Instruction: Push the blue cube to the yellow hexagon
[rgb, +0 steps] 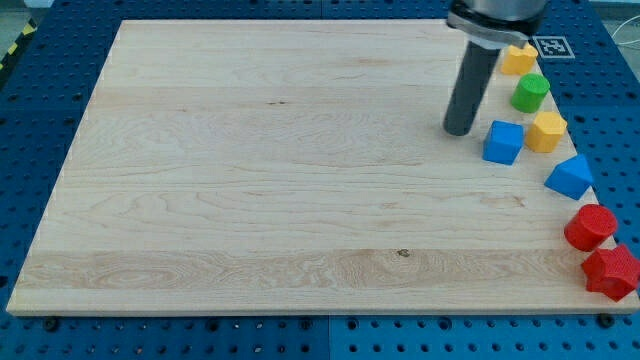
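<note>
Past the red blocks at the counter's right edge, our tip, a bare rod holding nothing, sits left of the blue cube; we nudge gently toward the yellow hexagon.

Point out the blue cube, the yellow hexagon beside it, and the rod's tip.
blue cube (503, 142): camera view, middle of its top and front faces.
yellow hexagon (547, 131): camera view, its top face, just right of the cube.
my tip (459, 130): camera view, the rod's very bottom end, left of the cube.
</note>
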